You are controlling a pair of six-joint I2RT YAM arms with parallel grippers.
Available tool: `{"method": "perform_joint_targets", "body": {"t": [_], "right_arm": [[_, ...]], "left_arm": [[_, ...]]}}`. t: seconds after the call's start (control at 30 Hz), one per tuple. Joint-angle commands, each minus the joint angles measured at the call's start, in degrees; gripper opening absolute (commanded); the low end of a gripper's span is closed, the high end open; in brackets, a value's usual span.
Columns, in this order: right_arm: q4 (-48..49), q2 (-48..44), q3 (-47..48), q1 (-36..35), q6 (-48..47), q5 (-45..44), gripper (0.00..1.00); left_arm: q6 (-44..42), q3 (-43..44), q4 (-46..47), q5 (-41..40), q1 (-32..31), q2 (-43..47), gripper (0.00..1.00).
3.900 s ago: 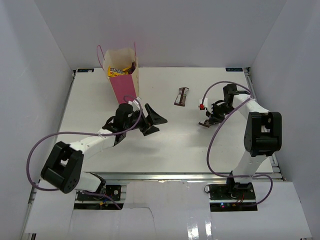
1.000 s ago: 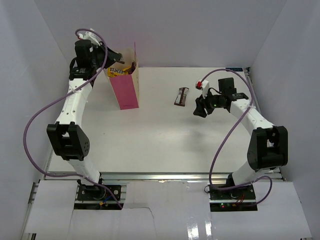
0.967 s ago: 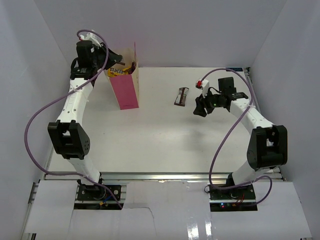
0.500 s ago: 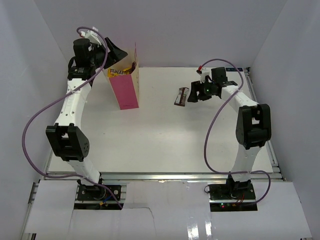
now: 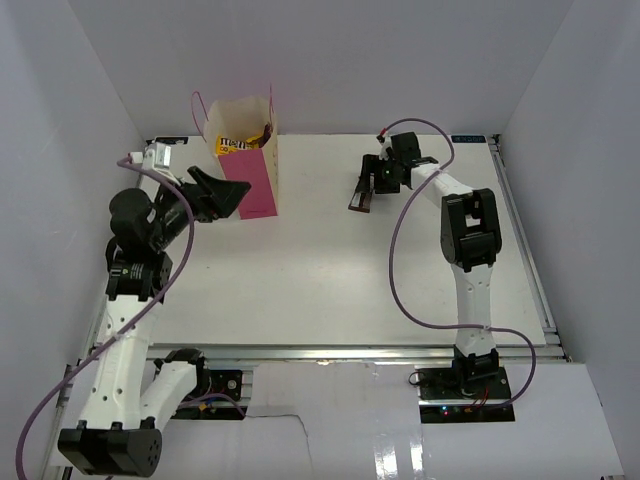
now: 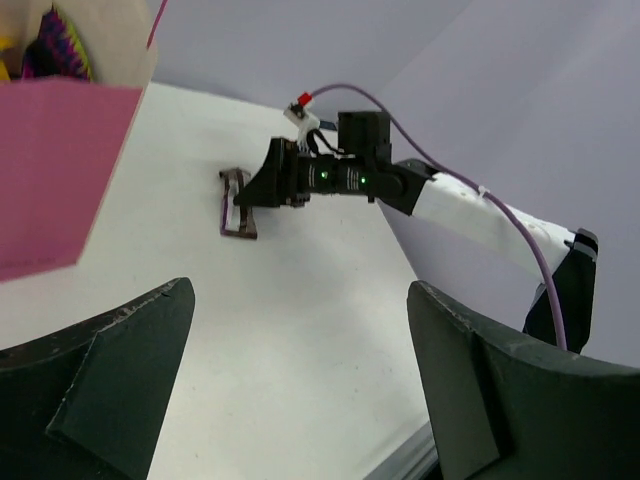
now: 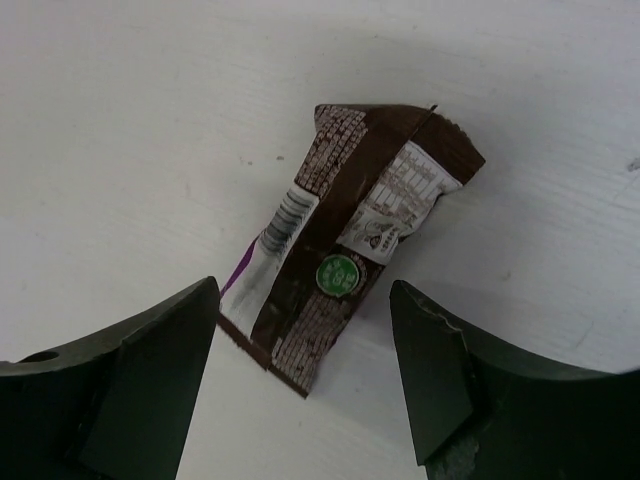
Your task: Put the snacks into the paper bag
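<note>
Already, paper bag (image 5: 255, 186) holds yellow, dark snacks (image 5: 236, 145).

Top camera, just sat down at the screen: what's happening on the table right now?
The right gripper is over the brown bar lying on the table, jaws open on either side of it and not yet closed. The left gripper hangs beside the paper bag, jaws wide open and empty. Yellow packets already show in the bag's mouth.

R end effector (image 6: 256, 193) at brn bar (image 6: 233, 214), bag (image 6: 50, 170) L.
</note>
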State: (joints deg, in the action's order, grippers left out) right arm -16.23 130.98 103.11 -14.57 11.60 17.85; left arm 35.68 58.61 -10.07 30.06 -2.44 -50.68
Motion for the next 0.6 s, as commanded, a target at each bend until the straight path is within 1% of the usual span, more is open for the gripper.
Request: {"method": "perform_joint_targets", "body": {"t": [0.0,0.07,0.13,0.17,0.2,0.23,0.27,0.33,0.37,0.4,0.43,0.47,0.5,0.57], "right_arm": [[2.86,1.73,3.41,-1.86,1.24,-9.75,0.75],[3.31,2.96,3.76,-2.3,2.02,-13.53,0.73],[3.05,3.41,3.24,-2.83,2.29,-16.08,0.68],[3.39,3.06,2.54,-2.92,2.38,-16.18,0.61],[3.57,2.88,1.66,-3.01,2.38,-15.83,0.58],[3.75,2.18,0.09,-2.92,2.47,-14.87,0.54],[3.84,1.74,-0.8,-3.01,2.47,-14.51,0.46],[3.92,0.86,-2.82,-2.84,2.55,-13.2,0.36],[4.19,-0.36,-4.92,-2.57,2.38,-12.49,0.28],[4.27,-0.89,-5.89,-2.22,2.29,-11.7,0.23],[4.36,-1.6,-7.03,-2.05,2.2,-10.21,0.19],[4.89,-3.26,-9.48,-1.52,1.86,-9.24,0.14],[5.24,-4.32,-10.72,-1.08,0.46,-7.93,0.11],[6.03,-7.74,-13.27,-0.38,-2.26,-1.44,0.08]], "left_arm": [[4.3,-5.85,-0.57,-0.79,0.06,1.71,0.98],[5.8,-7.62,-0.66,-1.41,0.06,3.73,0.98],[6.42,-9.21,-0.74,-1.33,0.06,4.18,0.98],[7.2,-9.56,-0.66,-0.98,0.06,4.27,0.98],[7.64,-10.44,-0.66,-0.62,0.06,4.18,0.98],[8.87,-10.88,-0.57,-0.19,0.06,4.01,0.98],[9.49,-11.41,-0.4,0.78,0.06,3.31,0.98],[10.72,-13.33,0.39,1.66,-0.28,2.52,0.98],[12.03,-14.22,1.09,2.1,-0.55,2.08,0.98],[12.65,-15.09,2.84,2.63,-1.86,0.94,0.98],[13.35,-16.76,3.99,2.63,-2.74,0.32,0.98],[14.58,-17.73,5.31,2.46,-3.88,-0.3,0.98],[15.2,-18.61,8.1,1.24,-6.94,-1.0,0.98],[16.0,-20.46,11.36,-0.61,-10.73,-3.89,0.98]]}}
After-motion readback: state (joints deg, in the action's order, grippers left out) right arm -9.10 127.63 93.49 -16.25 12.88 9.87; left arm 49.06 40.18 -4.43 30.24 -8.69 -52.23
